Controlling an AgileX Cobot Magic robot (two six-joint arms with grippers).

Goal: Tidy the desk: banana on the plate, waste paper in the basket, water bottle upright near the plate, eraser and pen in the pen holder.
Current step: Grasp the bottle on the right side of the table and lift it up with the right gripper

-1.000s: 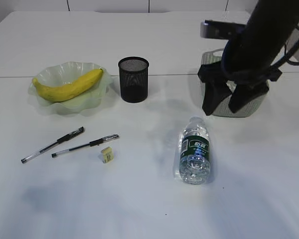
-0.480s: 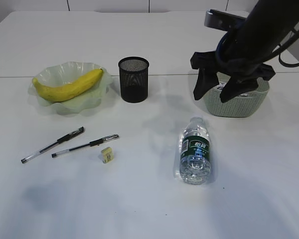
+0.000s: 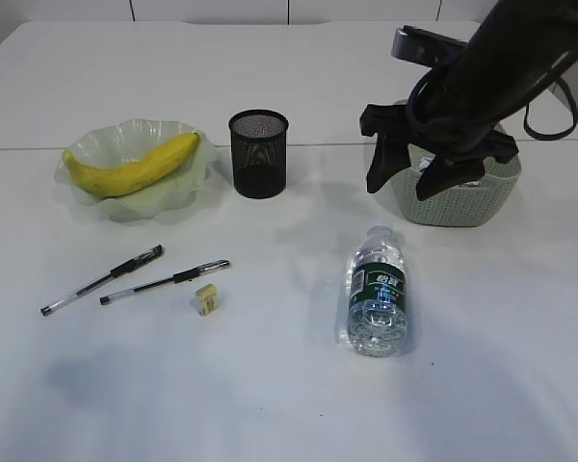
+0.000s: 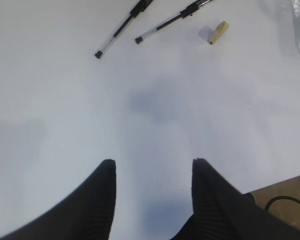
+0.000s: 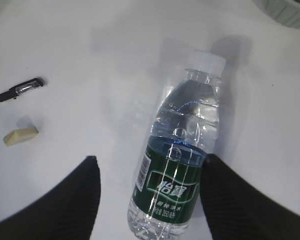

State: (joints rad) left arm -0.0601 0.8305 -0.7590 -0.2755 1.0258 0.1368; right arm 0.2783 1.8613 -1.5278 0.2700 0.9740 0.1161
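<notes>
The banana (image 3: 130, 166) lies in the pale green plate (image 3: 89, 198) at the left. Right of it stands the black mesh pen holder (image 3: 258, 154). Two pens (image 3: 101, 279) (image 3: 164, 281) and the small eraser (image 3: 206, 299) lie on the desk in front. The water bottle (image 3: 376, 294) lies on its side, cap toward the back. My right gripper (image 3: 402, 190) hangs open and empty by the basket's (image 3: 458, 204) left front, high above the bottle (image 5: 182, 160). Open over bare desk, my left gripper (image 4: 153, 162) holds nothing, with the pens (image 4: 122, 27) and eraser (image 4: 217, 32) ahead. The waste paper is in the basket.
The right arm hides much of the basket's inside. A seam (image 3: 39, 148) crosses the white desk behind the plate. The left wrist view shows the desk's edge (image 4: 270, 186) at the lower right, with a cable beyond it.
The right gripper has shifted left in front of the basket, still open and empty. Nothing on the desk has moved.
</notes>
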